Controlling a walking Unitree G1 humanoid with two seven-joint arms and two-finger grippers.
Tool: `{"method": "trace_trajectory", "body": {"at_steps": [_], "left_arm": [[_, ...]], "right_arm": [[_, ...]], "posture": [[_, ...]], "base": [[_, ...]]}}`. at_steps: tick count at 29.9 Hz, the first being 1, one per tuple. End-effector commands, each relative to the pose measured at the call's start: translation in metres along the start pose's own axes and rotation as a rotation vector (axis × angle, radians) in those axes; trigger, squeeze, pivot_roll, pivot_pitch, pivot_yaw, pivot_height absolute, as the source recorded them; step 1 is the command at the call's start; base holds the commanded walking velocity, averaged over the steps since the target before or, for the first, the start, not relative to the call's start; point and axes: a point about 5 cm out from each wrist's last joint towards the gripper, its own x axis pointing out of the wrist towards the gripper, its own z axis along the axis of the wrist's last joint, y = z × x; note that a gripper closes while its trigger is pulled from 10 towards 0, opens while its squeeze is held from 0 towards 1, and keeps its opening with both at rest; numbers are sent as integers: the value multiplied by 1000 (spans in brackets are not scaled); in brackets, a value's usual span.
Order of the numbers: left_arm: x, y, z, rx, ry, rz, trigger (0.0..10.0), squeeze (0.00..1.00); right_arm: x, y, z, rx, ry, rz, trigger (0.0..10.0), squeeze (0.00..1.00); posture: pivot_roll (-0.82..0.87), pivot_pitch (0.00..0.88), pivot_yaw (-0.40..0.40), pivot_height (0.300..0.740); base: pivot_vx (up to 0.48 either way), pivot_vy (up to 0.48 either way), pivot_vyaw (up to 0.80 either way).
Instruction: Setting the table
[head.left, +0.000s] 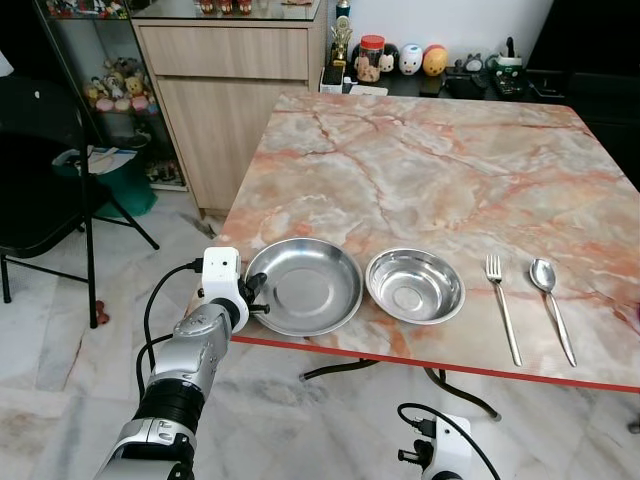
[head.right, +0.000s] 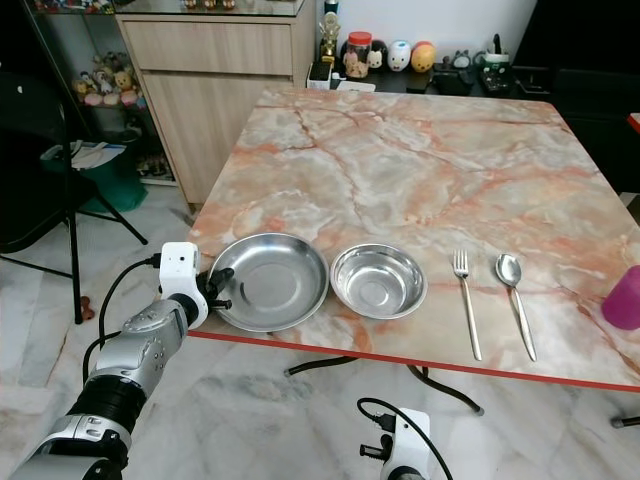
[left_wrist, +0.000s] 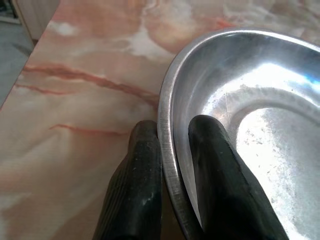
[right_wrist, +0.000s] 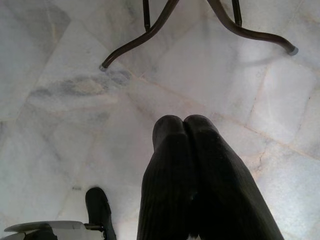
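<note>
Left gripper (left_wrist: 172, 150) pinching rim of wide shallow steel plate (head.left: 305, 285) at marble table (head.left: 430, 170) near edge. Beside plate: small steel bowl (head.left: 415, 285), fork (head.left: 502, 305), spoon (head.left: 550, 305). Right gripper (right_wrist: 184, 125) idle, fingers pressed together. Layout looks mostly done; pink cup (head.right: 624, 297) likely left.

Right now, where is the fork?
The fork lies on the marble table near its front edge, between the smaller steel bowl and the spoon.

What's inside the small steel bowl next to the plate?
Nothing visible: the small steel bowl shows a bare shiny base, nothing covered. It sits beside the steel plate, whose rim the left gripper pinches.
</note>
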Motion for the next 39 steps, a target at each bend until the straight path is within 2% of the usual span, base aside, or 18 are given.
{"method": "trace_trajectory", "body": {"at_steps": [1,5,7,8,9,10,11,13,17,19,24,27,31,32,33,34,36,39], "left_arm": [[-3,4,-1,-12,-24,24,0,0],[-7,8,3,-57,-102,54,0,0],[-10,11,2,-116,-151,65,0,0],[-12,12,2,-152,-171,66,588,0],[-14,13,1,-186,-190,63,588,0],[-15,14,1,-215,-201,72,7216,0],[-17,15,0,-267,-223,80,10000,0],[-18,16,3,-330,-255,75,10000,0],[-18,17,6,-391,-287,80,10000,0],[-17,21,11,-463,-315,89,10000,0],[-15,21,19,-522,-349,80,10000,0],[-15,21,31,-535,-395,67,10000,0],[-16,11,51,-460,-457,8,10000,0],[-18,6,60,-387,-495,-11,10000,0],[-18,6,60,-387,-495,-11,10000,0],[-20,4,64,-317,-512,-16,10000,0],[-21,-2,68,-243,-526,-42,10000,0],[-23,-4,74,-253,-549,-48,10000,0]], "right_arm": [[0,-2,0,7,-8,-1,10000,0],[-1,-3,0,3,-9,0,10000,0],[-1,-3,0,-1,-13,-2,10000,0],[-1,-4,0,1,-13,-3,10000,0],[-1,-4,0,0,-13,-3,10000,0],[-1,-4,0,0,-14,-3,10000,0],[-1,-4,0,-1,-13,-4,10000,0],[-1,-4,0,-2,-14,-3,10000,0],[-1,-5,1,-2,-25,-9,10000,0],[-1,-5,2,5,-33,-11,10000,0],[-1,-5,2,2,-31,-10,10000,0],[-4,-25,1,6,-38,-24,10000,0],[-5,-30,-1,7,-39,-29,10000,0],[-6,-32,-2,15,-40,-34,10000,0],[-6,-32,-2,15,-40,-34,10000,0],[-7,-34,-3,22,-42,-36,10000,0],[-7,-35,-3,34,-46,-35,10000,0],[-8,-37,-5,31,-37,-35,10000,0]], "posture": [[58,0,-13,736],[57,0,-18,736],[55,0,-20,736],[53,0,-22,736],[53,0,-23,736],[53,0,-24,736],[55,0,-26,736],[54,0,-28,736],[51,0,-30,736],[51,0,-31,736],[45,0,-30,736],[44,0,-31,736],[45,0,-31,736],[36,0,-28,736],[36,0,-28,736],[35,0,-28,736],[27,0,-26,736],[29,0,-27,736]], "base": [[0,0,0],[0,0,0],[0,0,0],[0,0,0],[0,0,0],[0,0,0],[0,0,0],[0,0,0],[0,0,0],[0,0,0],[0,0,0],[0,0,0],[0,0,0],[0,0,0],[0,0,0],[0,0,0],[0,0,0],[0,0,0]]}}
